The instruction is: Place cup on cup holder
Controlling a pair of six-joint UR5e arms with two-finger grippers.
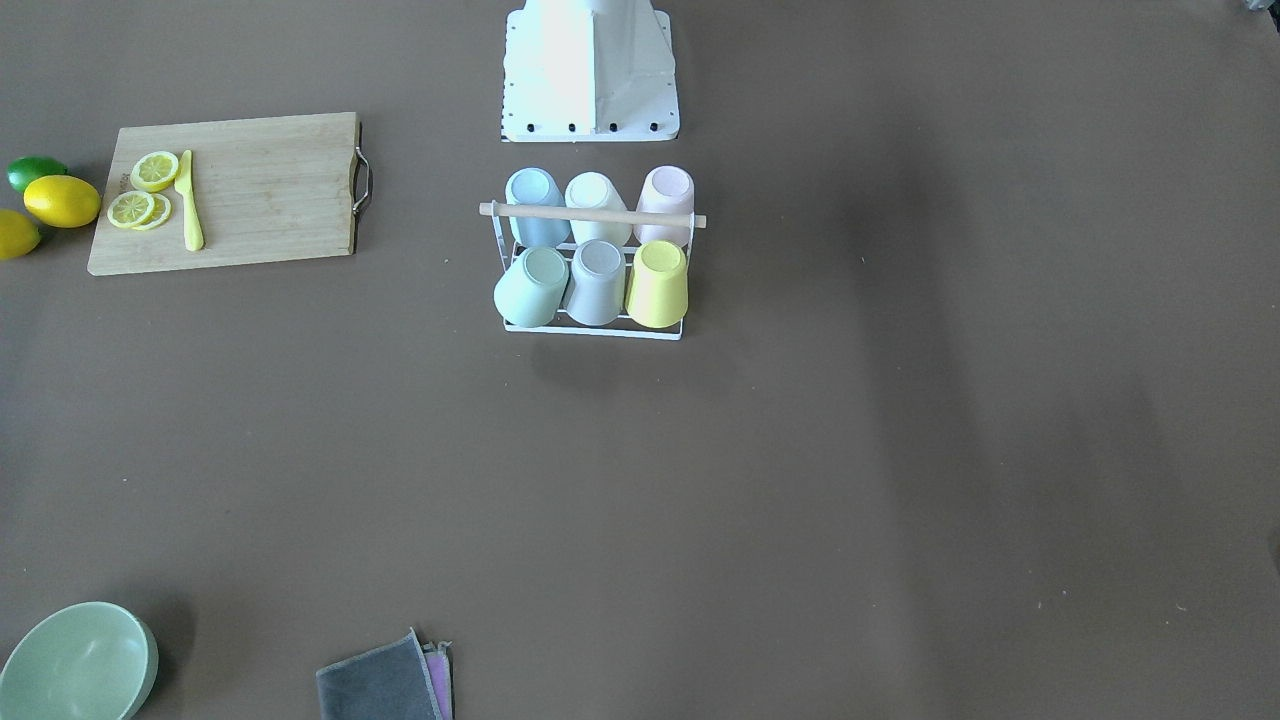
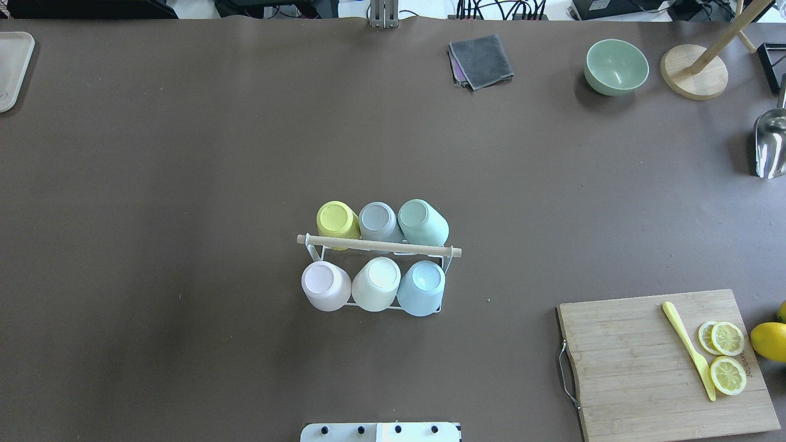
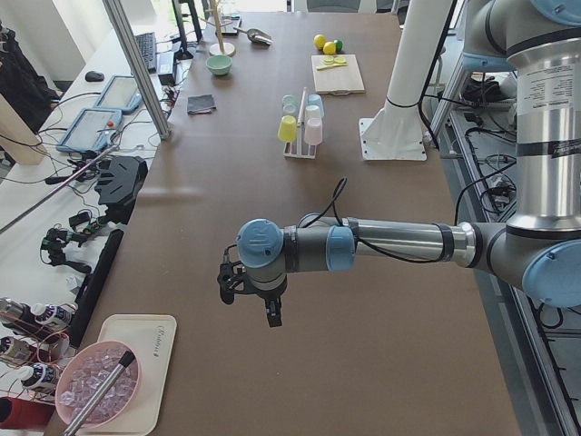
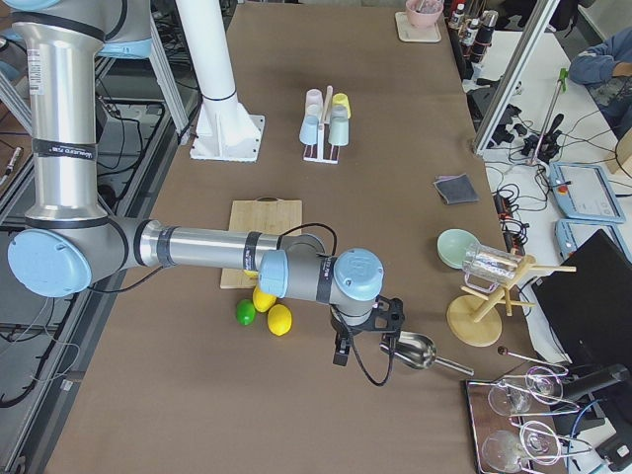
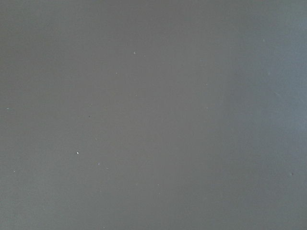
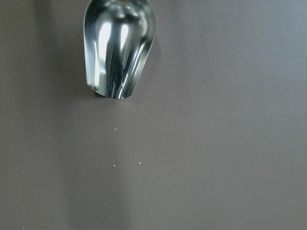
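The brown table (image 2: 184,153) carries the cup holder (image 2: 379,245) at its centre, six inverted cups (image 2: 381,222) filling it; I judge the task done. My left gripper (image 3: 250,304) hangs far off at nine o'clock, my right gripper (image 4: 360,338) at three; both are wide open.

White cup holder (image 4: 316,158) bearing cups (image 4: 311,129), right end effector (image 4: 346,348) — near metal scoop (image 4: 415,353)

Even daylight, soft shadows, seemingly hazy
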